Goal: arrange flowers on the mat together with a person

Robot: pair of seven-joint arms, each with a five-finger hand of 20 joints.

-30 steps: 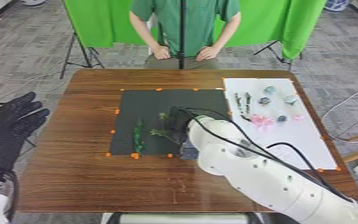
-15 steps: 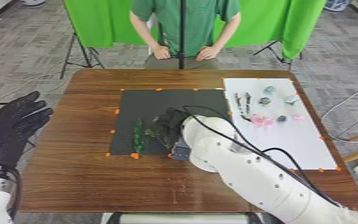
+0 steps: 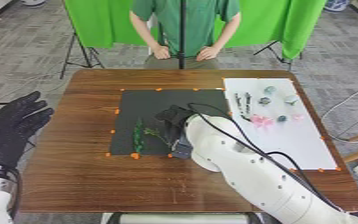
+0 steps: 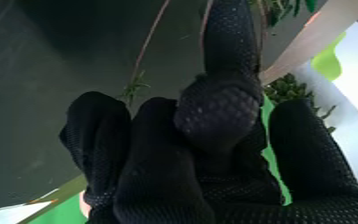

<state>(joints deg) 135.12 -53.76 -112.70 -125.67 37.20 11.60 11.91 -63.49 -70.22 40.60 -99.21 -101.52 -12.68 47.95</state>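
Over the right part of the dark mat (image 3: 144,102) is my right hand (image 3: 173,119), with a pale green sprig (image 3: 155,133) at its left side. In the right wrist view, thin stems run close along a finger of my right hand (image 4: 215,110), which is curled round the sprig; where they end is hidden. A darker green sprig (image 3: 139,136) lies lengthwise on the mat, left of the other. My left hand (image 3: 14,125) is open beyond the table's left edge. On the white mat (image 3: 291,145) are a pink flower (image 3: 261,120), a bluish flower (image 3: 264,101) and dark stems (image 3: 243,104).
Orange tape pieces (image 3: 135,155) line the dark mat's edges. The brown table (image 3: 87,180) extends around both mats. My right forearm crosses the table's right front part and the white mat's near left corner. More small flowers (image 3: 291,99) lie toward the white mat's right side.
My right hand has shifted left over the dark mat, and the pale sprig has moved slightly left with it. The darker sprig has kept its place. My left hand has barely moved.
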